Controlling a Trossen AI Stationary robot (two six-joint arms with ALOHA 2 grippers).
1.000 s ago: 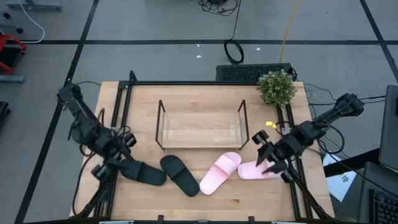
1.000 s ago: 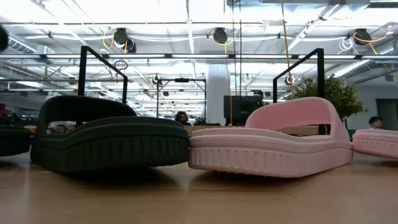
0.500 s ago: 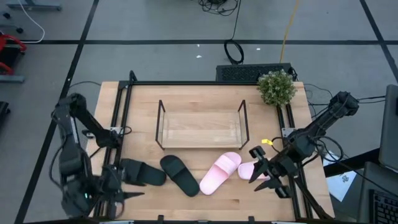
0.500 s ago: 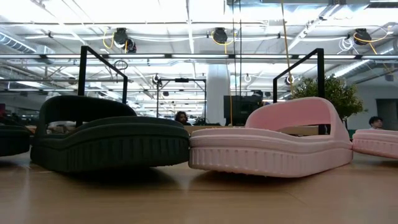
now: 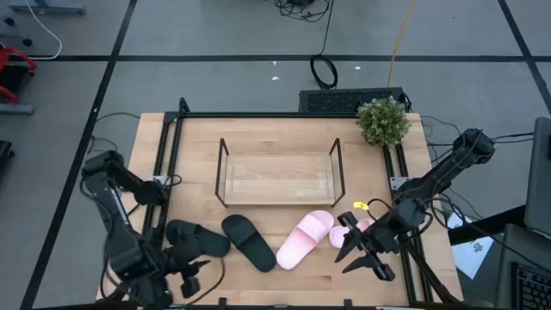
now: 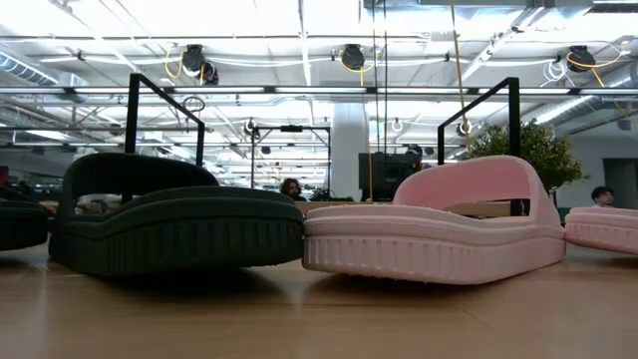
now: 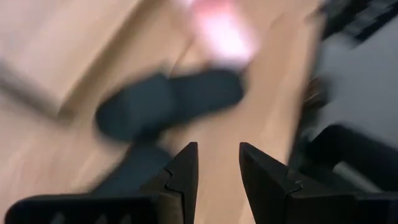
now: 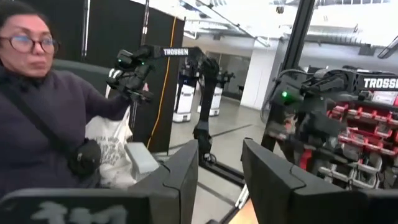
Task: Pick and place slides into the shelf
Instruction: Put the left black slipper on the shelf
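Observation:
Four slides lie in a row on the table in front of the shelf [image 5: 277,176]. From left to right they are a black slide [image 5: 196,238], a black slide [image 5: 250,242], a pink slide [image 5: 303,238] and a pink slide [image 5: 346,231]. Each rests on its sole. My left gripper [image 5: 186,269] hovers open near the table's near left corner, just nearside of the leftmost black slide [image 7: 168,102]. My right gripper [image 5: 355,251] is open above the near end of the rightmost pink slide and partly hides it. The low view shows one black slide [image 6: 174,224] and one pink slide [image 6: 434,231] side by side.
A potted plant [image 5: 382,119] stands at the table's far right corner. Black metal frame rails [image 5: 164,172] run along the table's left and right sides. A person [image 8: 37,118] shows in the room beyond, in the right wrist view. Bare wood lies nearside of the slides.
My left gripper has swung from over the leftmost black slide's left end toward the table's near edge and somewhat right. My right gripper has moved toward the near edge and a little left, over the rightmost pink slide. The slides have stayed in place.

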